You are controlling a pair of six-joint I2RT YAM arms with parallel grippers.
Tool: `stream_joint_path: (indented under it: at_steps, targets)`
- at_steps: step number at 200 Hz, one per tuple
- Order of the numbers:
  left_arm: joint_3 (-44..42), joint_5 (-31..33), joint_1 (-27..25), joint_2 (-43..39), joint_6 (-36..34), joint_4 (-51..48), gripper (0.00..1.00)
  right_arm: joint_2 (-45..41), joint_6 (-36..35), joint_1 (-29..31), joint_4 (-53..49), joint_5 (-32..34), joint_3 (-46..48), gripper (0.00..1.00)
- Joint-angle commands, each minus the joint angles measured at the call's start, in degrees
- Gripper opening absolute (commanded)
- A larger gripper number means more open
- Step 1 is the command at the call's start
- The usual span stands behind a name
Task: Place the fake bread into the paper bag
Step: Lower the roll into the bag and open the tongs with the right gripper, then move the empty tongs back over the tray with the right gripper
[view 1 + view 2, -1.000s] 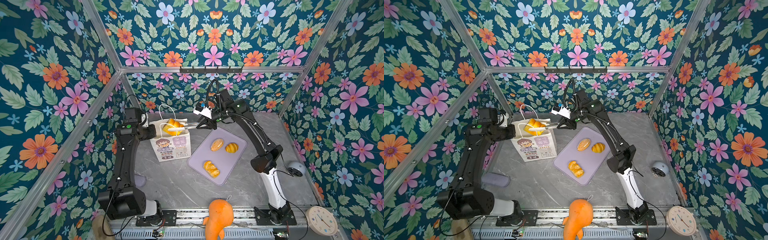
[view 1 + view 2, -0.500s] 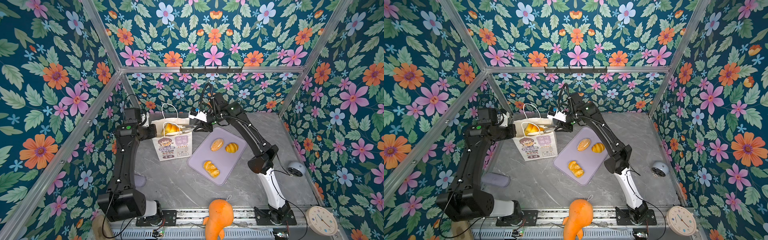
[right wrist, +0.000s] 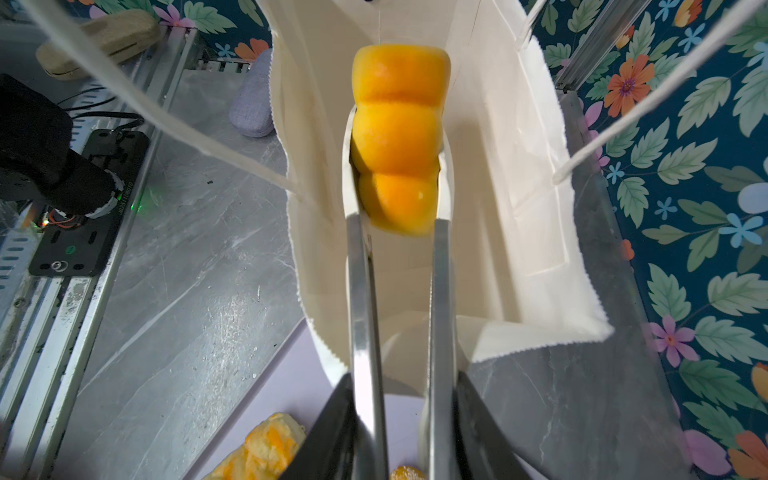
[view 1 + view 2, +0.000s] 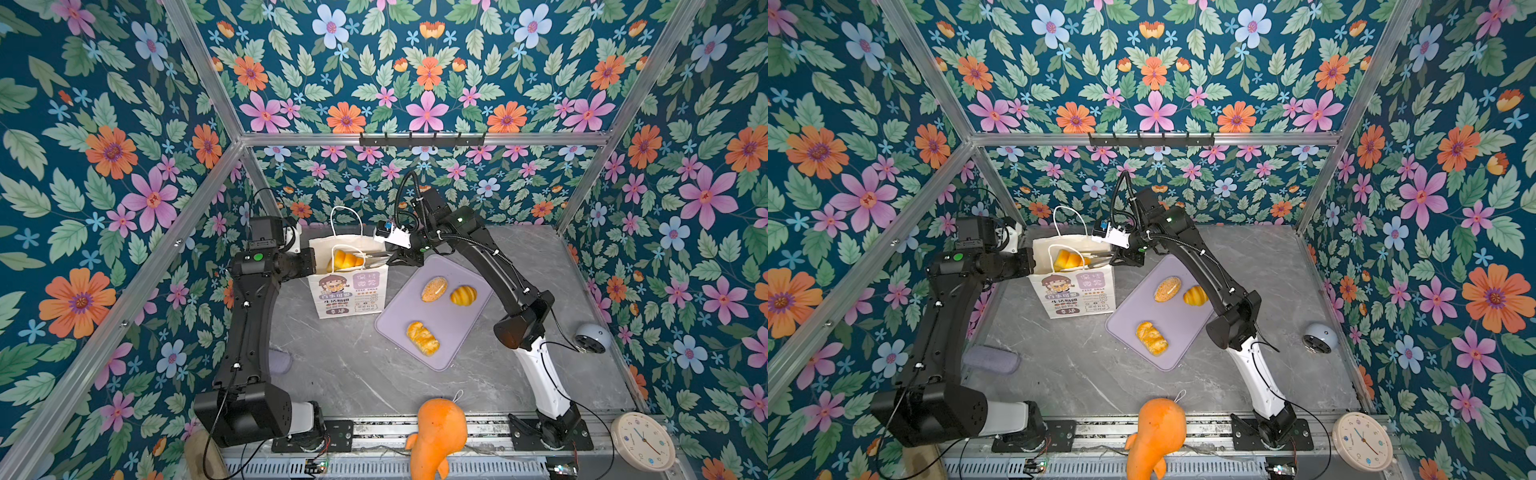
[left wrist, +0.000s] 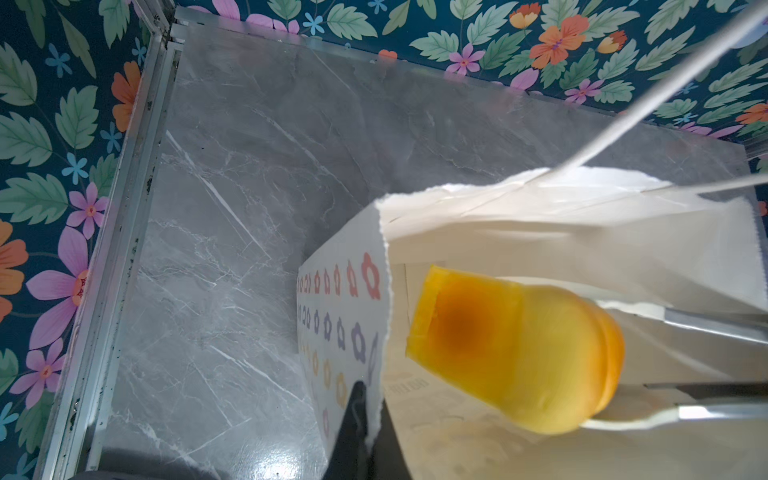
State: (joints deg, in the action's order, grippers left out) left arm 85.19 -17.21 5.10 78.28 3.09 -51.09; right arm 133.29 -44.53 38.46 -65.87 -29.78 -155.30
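Right arm stretches to bag (image 4: 348, 291) mouth; right gripper (image 3: 397, 139) clamps loaf (image 3: 400, 79) inside. Left arm bent; left gripper (image 5: 360, 415) pinches bag rim.

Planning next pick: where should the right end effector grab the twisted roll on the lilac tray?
Take the twisted roll across its narrow middle, coming straight down from above. It lies flat on the tray, long axis diagonal, clear of the bun and croissant, with bare tray along both long sides.
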Motion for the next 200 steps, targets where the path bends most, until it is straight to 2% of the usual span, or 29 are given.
stream_joint_path:
  at_steps: [1, 30, 92, 160, 200]
  targets:
    - [-0.1, -0.8, -0.2, -0.2, 0.0, 0.8, 0.05, -1.2, -1.8, 0.6, -0.3, 1.9, -0.5, 0.37]
    - [-0.5, -0.7, -0.4, -0.5, 0.0, 0.8, 0.05, -1.3, -2.6, 1.3, -1.1, 5.1, -0.7, 0.37]
    - [-0.5, -0.4, -0.7, -0.3, -0.1, 0.8, 0.05, -1.3, -3.1, 2.3, -1.2, 7.6, -0.9, 0.40]
    - [-1.1, -0.3, -0.9, -0.5, -0.1, 1.1, 0.05, -2.4, -2.0, 2.4, -1.4, 4.5, -0.9, 0.44]
    - [-2.0, -0.1, -0.9, -0.7, 0.0, 1.4, 0.05, -3.6, -1.0, 2.3, -1.2, 2.6, -1.1, 0.43]
